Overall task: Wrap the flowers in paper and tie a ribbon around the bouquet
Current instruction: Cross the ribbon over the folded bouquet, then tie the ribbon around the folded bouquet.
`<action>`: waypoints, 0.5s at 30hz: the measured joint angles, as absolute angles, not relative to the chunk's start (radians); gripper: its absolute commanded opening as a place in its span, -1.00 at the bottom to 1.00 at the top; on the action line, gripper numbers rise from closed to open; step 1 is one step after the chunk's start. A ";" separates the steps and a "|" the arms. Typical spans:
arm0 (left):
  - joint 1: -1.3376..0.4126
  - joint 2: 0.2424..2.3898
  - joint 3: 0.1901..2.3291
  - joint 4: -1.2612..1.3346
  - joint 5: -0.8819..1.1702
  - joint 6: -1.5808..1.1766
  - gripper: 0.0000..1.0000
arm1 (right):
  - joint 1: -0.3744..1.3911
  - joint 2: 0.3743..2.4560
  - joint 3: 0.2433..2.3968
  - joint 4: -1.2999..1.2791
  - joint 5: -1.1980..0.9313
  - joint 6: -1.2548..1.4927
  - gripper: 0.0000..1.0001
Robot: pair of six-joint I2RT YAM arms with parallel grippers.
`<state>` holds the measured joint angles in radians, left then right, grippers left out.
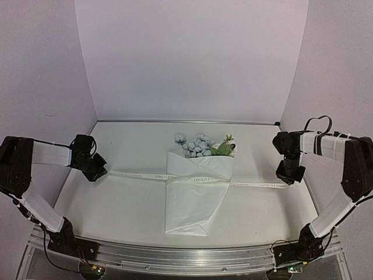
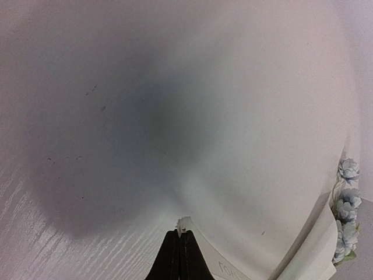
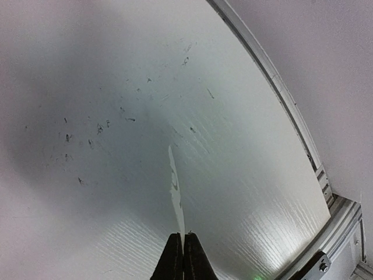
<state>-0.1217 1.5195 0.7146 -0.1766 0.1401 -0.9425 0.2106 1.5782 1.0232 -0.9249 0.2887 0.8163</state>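
Presently: wrapping done, tie outstanding

The bouquet point(image 1: 195, 192) lies at the middle of the counter point(image 1: 116, 204), its flowers point(image 1: 198, 144) showing at the far end of the folded paper point(image 1: 192, 210). The ribbon point(image 1: 256, 184) runs flat across the paper from left to right, with no knot visible. The left end effector point(image 1: 100, 172), pressed together, pinches the ribbon's left end. The right end effector point(image 1: 287, 179) likewise pinches the right end. Judged remaining: crossing and tying.

White paper bouquet point(image 1: 195, 198) lies flat, flowers point(image 1: 195, 144) rearward, ribbon point(image 1: 256, 184) stretched across it.
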 measured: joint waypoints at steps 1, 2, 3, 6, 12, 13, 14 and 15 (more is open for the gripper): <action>-0.120 1.528 0.708 -0.166 0.149 -0.951 -1.00 | 0.209 1.588 1.031 -0.926 0.271 0.812 -1.00; -0.119 1.537 0.702 -0.152 0.159 -0.961 -1.00 | 0.209 1.596 1.037 -0.925 0.253 0.808 -1.00; -0.119 1.545 0.696 -0.139 0.171 -0.973 -0.99 | 0.210 1.602 1.042 -0.924 0.235 0.804 -1.00; -0.119 1.553 0.669 -0.089 0.210 -1.018 -0.70 | 0.217 1.610 1.045 -0.922 0.185 0.791 -0.81; -0.119 1.537 0.633 -0.043 0.237 -1.119 -0.01 | 0.225 1.609 1.046 -0.922 0.122 0.768 -0.06; -0.120 1.524 0.630 -0.043 0.236 -1.129 0.15 | 0.225 1.608 1.046 -0.922 0.114 0.768 0.03; -0.120 1.504 0.629 -0.044 0.235 -1.143 0.31 | 0.226 1.603 1.046 -0.922 0.108 0.765 0.12; -0.121 1.485 0.628 -0.046 0.233 -1.153 0.43 | 0.226 1.597 1.046 -0.922 0.103 0.760 0.18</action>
<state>-0.1214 1.4854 0.6281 -0.0459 0.2332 -1.1531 0.2263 1.5967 1.0458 -0.9224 0.1029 0.7601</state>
